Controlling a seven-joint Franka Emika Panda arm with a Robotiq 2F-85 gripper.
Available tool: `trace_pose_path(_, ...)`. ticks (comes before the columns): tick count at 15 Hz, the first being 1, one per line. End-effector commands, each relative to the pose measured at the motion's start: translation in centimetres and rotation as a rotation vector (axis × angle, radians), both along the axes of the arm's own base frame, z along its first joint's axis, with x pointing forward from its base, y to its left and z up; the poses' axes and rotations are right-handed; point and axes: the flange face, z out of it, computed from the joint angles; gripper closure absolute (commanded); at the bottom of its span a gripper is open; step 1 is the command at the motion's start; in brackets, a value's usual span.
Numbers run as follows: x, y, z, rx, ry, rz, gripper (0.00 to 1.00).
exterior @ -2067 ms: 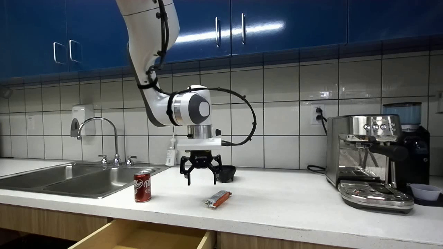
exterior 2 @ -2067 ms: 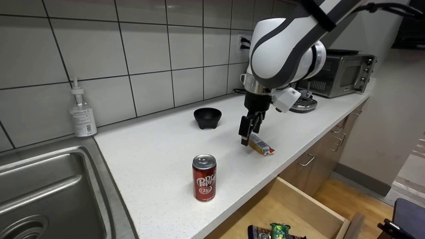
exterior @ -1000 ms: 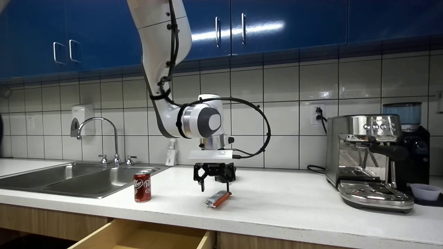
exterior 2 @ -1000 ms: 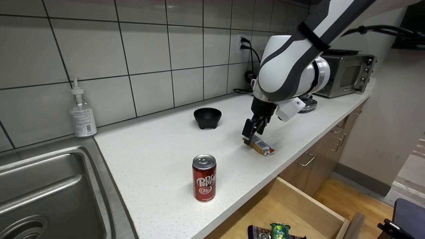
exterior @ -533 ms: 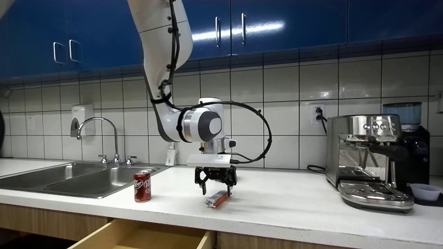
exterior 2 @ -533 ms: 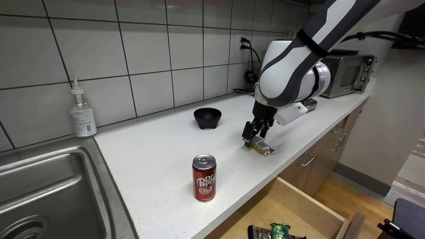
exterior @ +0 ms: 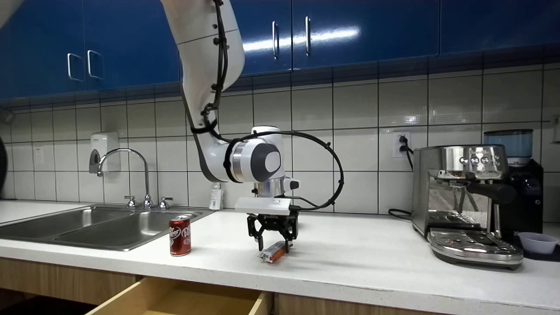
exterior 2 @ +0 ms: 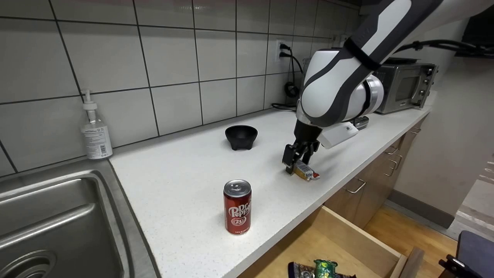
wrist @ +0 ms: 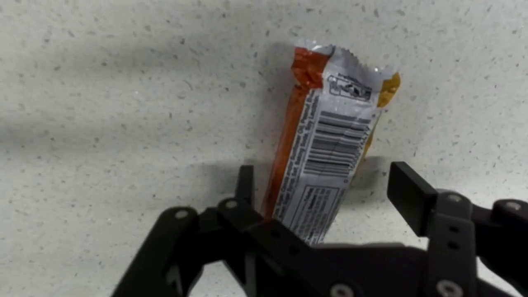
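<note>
A snack bar in an orange, yellow and grey wrapper lies on the white counter; it shows in both exterior views [exterior: 272,253] [exterior 2: 303,171] and in the wrist view [wrist: 330,144], barcode side up. My black gripper [wrist: 322,175] is open and pointing down, low over the counter, with one finger on each side of the bar. The left finger in the wrist view is close to the bar's orange edge; the right one stands apart from it. The bar's near end is hidden under the gripper. The gripper also shows in both exterior views [exterior: 274,249] [exterior 2: 298,166].
A red soda can [exterior: 180,236] [exterior 2: 237,208] stands upright on the counter. A black bowl [exterior 2: 241,137] is behind. An open drawer [exterior 2: 359,235] with wrapped snacks [exterior 2: 325,267] is below the front edge. A sink [exterior: 105,227] and an espresso machine [exterior: 463,201] flank the area.
My gripper has come down and moved right in the exterior view with the sink and espresso machine, turning slightly, until its fingers straddle the bar. The bar and can have not moved.
</note>
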Motion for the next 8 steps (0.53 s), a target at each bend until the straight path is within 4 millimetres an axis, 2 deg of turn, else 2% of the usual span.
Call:
trace_pose_path(1,0.5,0.0,0.1,-0.008,-0.004,-0.027,0.47)
trace_pose_path(5,0.6,-0.5,0.9,-0.009,-0.024,-0.045,0.78)
trace_pose_path(6,0.6,-0.8,1.3,-0.009,-0.033,-0.053,0.83)
trace_pose_path(8,0.8,-1.0,1.4,-0.012,-0.035,-0.057,0.83)
